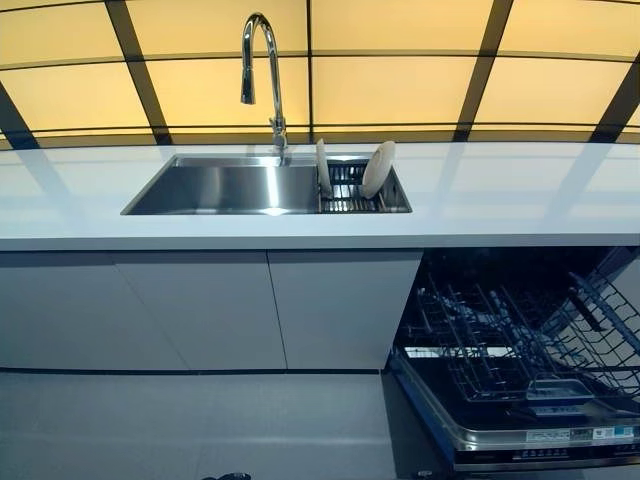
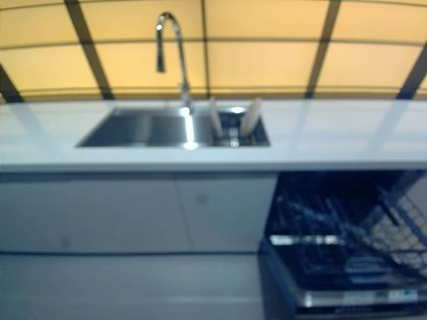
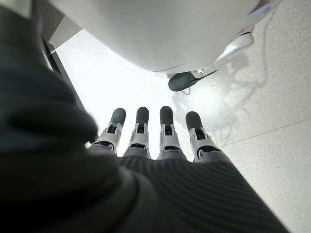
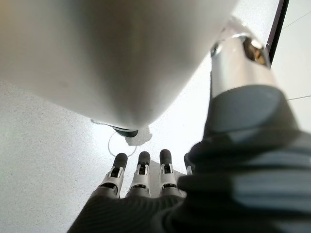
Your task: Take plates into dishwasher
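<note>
Two white plates stand on edge in a dark drying rack at the right end of the steel sink: a thin one on the left and a rounder one leaning to the right. The dishwasher is open at the lower right, its wire rack pulled out and bare. Neither hand shows in the eye views. My left hand hangs over the floor with straight fingers and holds nothing. My right hand does the same.
A tall curved tap rises behind the sink. The white counter runs the full width, with grey cabinet doors below it. A yellow panelled wall stands behind.
</note>
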{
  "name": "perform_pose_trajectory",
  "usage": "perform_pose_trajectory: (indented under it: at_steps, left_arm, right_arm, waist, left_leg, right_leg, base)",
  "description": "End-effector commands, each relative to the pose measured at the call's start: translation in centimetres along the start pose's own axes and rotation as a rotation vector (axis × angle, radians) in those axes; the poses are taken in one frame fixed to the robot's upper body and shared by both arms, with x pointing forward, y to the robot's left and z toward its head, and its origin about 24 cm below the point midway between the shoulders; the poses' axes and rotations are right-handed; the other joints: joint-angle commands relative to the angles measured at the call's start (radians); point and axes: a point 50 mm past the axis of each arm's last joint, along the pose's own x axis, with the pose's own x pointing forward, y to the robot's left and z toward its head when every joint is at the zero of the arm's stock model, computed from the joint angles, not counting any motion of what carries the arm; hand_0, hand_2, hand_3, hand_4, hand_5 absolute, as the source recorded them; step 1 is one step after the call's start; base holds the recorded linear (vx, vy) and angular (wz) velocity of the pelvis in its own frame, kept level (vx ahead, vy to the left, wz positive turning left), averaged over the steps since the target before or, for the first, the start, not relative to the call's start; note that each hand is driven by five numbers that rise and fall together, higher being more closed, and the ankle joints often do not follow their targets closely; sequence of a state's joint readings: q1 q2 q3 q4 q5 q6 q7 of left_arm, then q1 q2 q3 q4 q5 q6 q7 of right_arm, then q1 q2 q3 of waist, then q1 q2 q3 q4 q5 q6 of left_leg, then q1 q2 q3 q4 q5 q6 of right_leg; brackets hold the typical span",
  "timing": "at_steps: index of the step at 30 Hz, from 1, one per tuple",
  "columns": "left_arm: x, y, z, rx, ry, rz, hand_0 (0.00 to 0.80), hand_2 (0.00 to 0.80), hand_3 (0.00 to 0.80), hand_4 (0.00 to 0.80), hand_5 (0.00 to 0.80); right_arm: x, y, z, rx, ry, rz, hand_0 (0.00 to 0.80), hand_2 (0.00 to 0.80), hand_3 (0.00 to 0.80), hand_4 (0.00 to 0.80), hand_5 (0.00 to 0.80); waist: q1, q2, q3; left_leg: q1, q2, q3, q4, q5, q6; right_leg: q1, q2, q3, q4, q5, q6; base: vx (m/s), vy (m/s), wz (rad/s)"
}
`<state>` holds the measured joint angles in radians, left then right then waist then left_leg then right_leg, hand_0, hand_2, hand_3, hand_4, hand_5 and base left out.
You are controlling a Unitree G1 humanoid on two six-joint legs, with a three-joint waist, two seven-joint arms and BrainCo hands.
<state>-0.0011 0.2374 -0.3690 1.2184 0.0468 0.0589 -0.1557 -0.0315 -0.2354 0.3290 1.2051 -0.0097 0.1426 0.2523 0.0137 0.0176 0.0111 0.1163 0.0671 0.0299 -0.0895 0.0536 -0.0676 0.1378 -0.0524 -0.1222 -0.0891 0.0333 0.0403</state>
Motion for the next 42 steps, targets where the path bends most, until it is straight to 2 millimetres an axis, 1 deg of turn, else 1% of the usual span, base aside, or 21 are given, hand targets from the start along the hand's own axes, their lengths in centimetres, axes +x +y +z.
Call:
perform_pose_trajectory:
  at_steps: [1,4,7,9,11,12,13,14,17,20,21,22,24,27,29,32,35,37,39,41,42]
  left_arm:
    - [0.2,0.5,1.9,0.019,-0.004,0.020,0.000,0.000,0.000,0.000,0.000]
    - [0.2,0.5,1.8,0.023,0.000,0.021,0.000,0.000,0.000,0.000,0.000]
    - [0.2,0.6,1.9,0.042,0.000,0.028,0.000,0.000,0.000,0.000,0.000]
    - [0.2,0.8,1.9,0.056,-0.006,0.037,0.000,0.000,0.000,0.000,0.000]
    - [0.1,0.8,1.8,0.068,-0.008,0.041,0.000,0.000,0.000,0.000,0.000]
    - [0.1,0.8,1.5,0.075,-0.005,0.042,0.000,0.000,0.000,0.000,0.000]
    - [0.0,0.9,1.4,0.077,-0.003,0.042,0.000,0.000,0.000,0.000,0.000]
    - [0.0,0.8,1.1,0.077,-0.002,0.042,0.000,0.000,0.000,0.000,0.000]
    - [0.0,0.8,0.8,0.078,0.002,0.039,0.000,0.000,0.000,0.000,0.000]
    - [0.0,0.9,1.0,0.086,-0.002,0.040,0.000,0.000,0.000,0.000,0.000]
    - [0.0,0.8,1.1,0.088,-0.003,0.040,0.000,0.000,0.000,0.000,0.000]
    - [0.1,0.7,1.2,0.092,-0.005,0.040,0.000,0.000,0.000,0.000,0.000]
    - [0.1,0.5,1.3,0.091,-0.009,0.038,0.000,0.000,0.000,0.000,0.000]
    - [0.1,0.2,1.1,0.081,-0.012,0.036,0.000,0.000,0.000,0.000,0.000]
    - [0.2,0.0,1.0,0.074,-0.011,0.036,0.000,0.000,0.000,0.000,0.000]
    - [0.2,0.1,0.8,0.057,-0.013,0.039,0.000,0.000,0.000,0.000,0.000]
    - [0.1,0.4,0.5,0.049,-0.003,0.043,0.000,0.000,0.000,0.000,0.000]
    - [0.1,0.6,0.1,0.076,0.016,0.041,0.000,0.000,0.000,0.000,0.000]
    - [0.0,0.9,-0.4,0.108,0.044,0.039,0.000,0.000,0.000,0.000,0.000]
    - [0.0,1.0,-0.7,0.108,0.064,0.042,0.000,0.000,0.000,0.000,0.000]
    - [-0.1,1.0,-1.1,0.101,0.086,0.046,0.000,0.000,0.000,0.000,0.000]
  right_arm:
    - [0.3,0.6,1.0,-0.089,0.013,0.021,0.000,0.000,0.000,0.000,0.000]
    - [0.3,1.0,1.8,-0.138,-0.041,0.066,0.000,0.000,0.000,0.000,0.000]
    - [-0.3,1.9,5.3,-0.224,-0.231,0.195,0.000,0.000,0.000,0.000,0.000]
    - [-1.5,2.9,8.9,-0.290,-0.398,0.303,0.000,0.000,0.000,0.000,0.000]
    - [-3.2,3.9,11.8,-0.316,-0.523,0.405,0.000,0.000,0.000,0.000,0.000]
    - [-4.7,4.7,13.6,-0.309,-0.627,0.492,0.000,0.000,0.000,0.000,0.000]
    - [-5.7,5.2,14.5,-0.311,-0.681,0.543,0.000,0.000,0.000,0.000,0.000]
    - [-7.8,6.2,16.2,-0.316,-0.783,0.645,0.000,0.000,0.000,0.000,0.000]
    - [-13.5,8.7,19.3,-0.321,-1.021,0.944,0.000,0.000,0.000,0.000,0.000]
    - [-18.7,11.3,21.3,-0.327,-1.202,1.223,0.000,0.000,0.000,0.000,0.000]
    - [-19.4,11.6,21.6,-0.320,-1.223,1.264,0.000,0.000,0.000,0.000,0.000]
    - [-21.8,12.4,22.4,-0.270,-1.292,1.383,0.000,0.000,0.000,0.000,0.000]
    - [-24.6,12.7,23.8,-0.191,-1.389,1.497,0.000,0.000,0.000,0.000,0.000]
    - [-27.9,12.0,25.6,-0.021,-1.572,1.517,0.000,0.000,0.000,0.000,0.000]
    - [-29.6,10.9,26.6,0.064,-1.700,1.452,0.000,0.000,0.000,0.000,0.000]
    - [-31.3,8.9,27.6,0.109,-1.841,1.343,0.000,0.000,0.000,0.000,0.000]
    - [-33.5,6.7,28.4,0.153,-1.975,1.239,0.000,0.000,0.000,0.000,0.000]
    - [-34.7,5.4,28.7,0.171,-2.058,1.130,0.000,0.000,0.000,0.000,0.000]
    - [-35.4,4.0,28.8,0.195,-2.113,1.000,0.000,0.000,0.000,0.000,0.000]
    - [-35.8,3.0,29.0,0.201,-2.138,0.924,0.000,0.000,0.000,0.000,0.000]
    - [-36.4,2.0,29.1,0.194,-2.164,0.831,0.000,0.000,0.000,0.000,0.000]
  waist:
    - [0.006,-0.042,0.048]
    - [0.008,-0.043,0.049]
    - [0.014,-0.048,0.054]
    - [0.018,-0.054,0.058]
    - [0.021,-0.059,0.061]
    - [0.022,-0.063,0.061]
    - [0.022,-0.065,0.061]
    - [0.021,-0.067,0.061]
    - [0.020,-0.067,0.062]
    - [0.022,-0.063,0.065]
    - [0.023,-0.062,0.066]
    - [0.027,-0.059,0.070]
    - [0.034,-0.054,0.073]
    - [0.043,-0.045,0.075]
    - [0.046,-0.040,0.073]
    - [0.048,-0.039,0.073]
    - [0.051,-0.037,0.080]
    - [0.049,-0.031,0.082]
    - [0.042,-0.014,0.084]
    - [0.034,-0.013,0.085]
    - [0.024,-0.018,0.085]
  left_leg:
    - [0.023,-0.085,0.012,0.002,-0.052,0.079]
    - [0.022,-0.085,0.010,0.002,-0.051,0.079]
    - [0.021,-0.087,0.003,0.002,-0.049,0.079]
    - [0.017,-0.088,0.000,0.002,-0.046,0.078]
    - [0.014,-0.088,-0.001,0.002,-0.044,0.079]
    - [0.013,-0.090,-0.003,0.002,-0.042,0.079]
    - [0.013,-0.090,-0.003,0.002,-0.042,0.079]
    - [0.013,-0.091,-0.002,0.002,-0.042,0.078]
    - [0.011,-0.095,0.001,0.002,-0.041,0.079]
    - [0.006,-0.098,0.003,0.002,-0.041,0.084]
    - [0.006,-0.099,0.003,0.002,-0.041,0.085]
    - [0.005,-0.100,0.004,0.002,-0.041,0.089]
    - [0.005,-0.102,0.008,0.002,-0.043,0.097]
    - [0.001,-0.107,0.012,0.003,-0.045,0.109]
    - [-0.006,-0.113,0.009,0.007,-0.048,0.119]
    - [-0.017,-0.126,-0.002,0.019,-0.053,0.135]
    - [-0.036,-0.148,-0.032,0.044,-0.056,0.153]
    - [-0.048,-0.158,-0.062,0.054,-0.051,0.163]
    - [-0.037,-0.156,-0.079,0.051,-0.052,0.166]
    - [-0.020,-0.157,-0.079,0.041,-0.054,0.162]
    - [0.005,-0.162,-0.076,0.023,-0.058,0.155]
  right_leg:
    - [0.005,-0.016,-0.001,0.009,0.030,0.034]
    - [0.006,-0.018,-0.003,0.010,0.029,0.034]
    - [0.005,-0.019,-0.006,0.013,0.029,0.035]
    - [0.002,-0.020,-0.008,0.014,0.030,0.035]
    - [-0.001,-0.020,-0.009,0.014,0.032,0.035]
    - [-0.002,-0.020,-0.011,0.015,0.033,0.034]
    - [-0.003,-0.020,-0.011,0.015,0.032,0.033]
    - [-0.004,-0.021,-0.010,0.015,0.032,0.033]
    - [-0.010,-0.024,-0.009,0.022,0.028,0.037]
    - [-0.025,-0.034,-0.008,0.045,0.021,0.047]
    - [-0.028,-0.036,-0.008,0.050,0.020,0.049]
    - [-0.037,-0.042,-0.007,0.065,0.018,0.055]
    - [-0.051,-0.052,-0.004,0.083,0.017,0.064]
    - [-0.065,-0.068,0.000,0.101,0.020,0.075]
    - [-0.074,-0.077,0.005,0.115,0.018,0.079]
    - [-0.098,-0.096,0.018,0.164,0.033,0.080]
    - [-0.144,-0.129,0.038,0.298,0.085,0.067]
    - [-0.199,-0.147,0.069,0.442,0.144,0.057]
    - [-0.277,-0.152,0.084,0.615,0.214,0.059]
    - [-0.318,-0.147,0.081,0.644,0.226,0.063]
    - [-0.347,-0.130,0.065,0.610,0.228,0.065]
  base:
    - [0.000,0.000,0.00]
    - [0.000,0.000,0.00]
    - [0.000,0.000,0.00]
    - [-0.037,-0.011,-0.01]
    - [-0.016,-0.010,0.00]
    - [0.000,0.000,0.00]
    - [0.003,0.002,0.03]
    - [0.011,0.018,0.04]
    - [0.011,0.054,0.04]
    - [-0.009,0.075,0.01]
    - [-0.017,0.084,0.01]
    - [-0.015,0.094,0.01]
    - [-0.009,0.111,0.00]
    - [0.000,0.128,0.00]
    - [0.001,0.162,-0.01]
    - [-0.006,0.170,-0.04]
    - [0.007,0.214,-0.02]
    - [0.040,0.233,-0.12]
    - [0.085,0.219,-0.07]
    - [0.146,0.154,0.30]
    - [0.216,0.110,0.44]
